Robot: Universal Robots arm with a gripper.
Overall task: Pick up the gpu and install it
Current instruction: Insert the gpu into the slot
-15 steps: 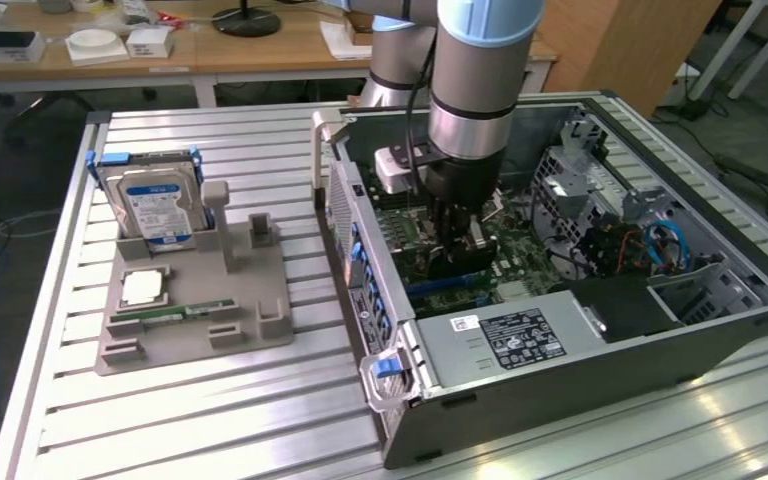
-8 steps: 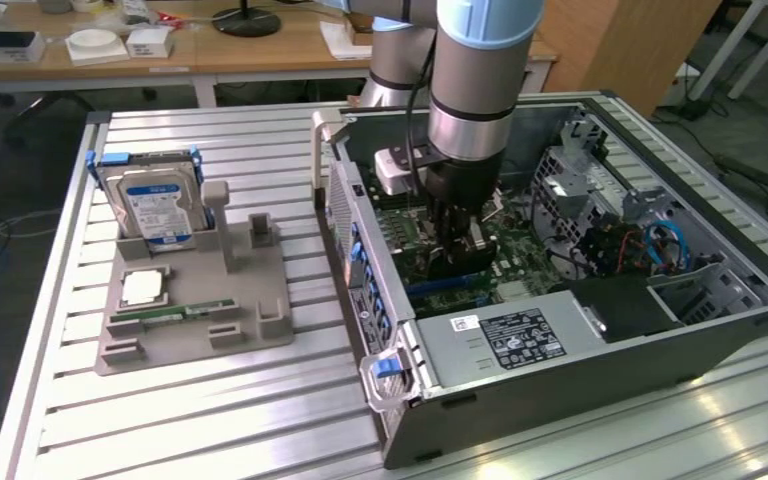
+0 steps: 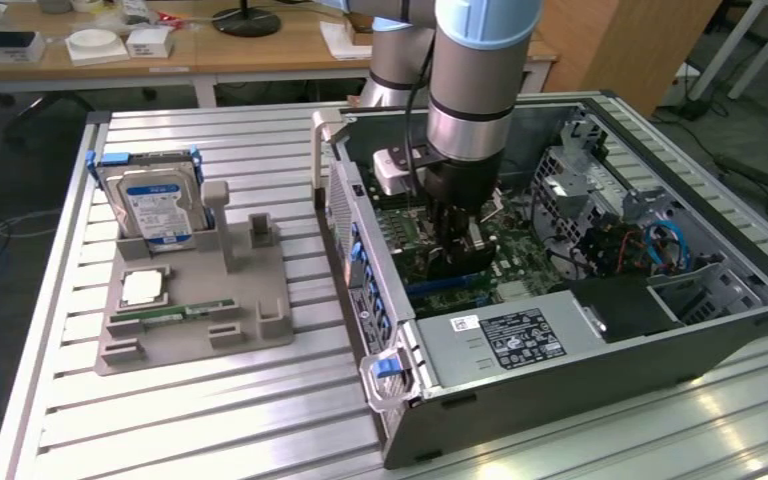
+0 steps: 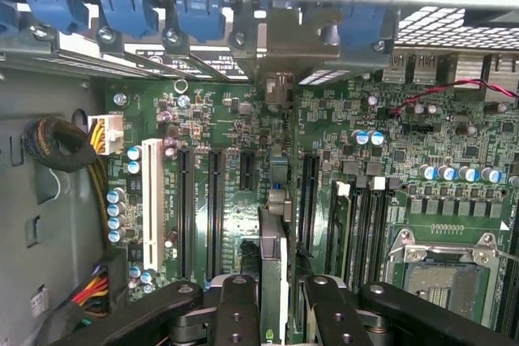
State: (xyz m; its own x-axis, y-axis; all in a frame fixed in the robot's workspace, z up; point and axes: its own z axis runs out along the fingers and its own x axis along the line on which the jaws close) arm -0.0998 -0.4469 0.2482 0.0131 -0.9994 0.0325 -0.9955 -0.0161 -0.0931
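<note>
Install step in hand: the gripper (image 4: 280, 313) is clamped on the gpu (image 4: 273, 253), held edge-on directly ahead of it, over the motherboard (image 4: 405, 143) and its expansion slots (image 4: 308, 192). Seating calls for exact edge-to-slot alignment.

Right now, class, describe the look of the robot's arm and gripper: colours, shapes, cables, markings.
The arm is a silvery-grey metal cylinder with a light-blue joint cap and a black cable alongside. The gripper is black; its fingers are jointed black bars with round pivot bolts.
</note>
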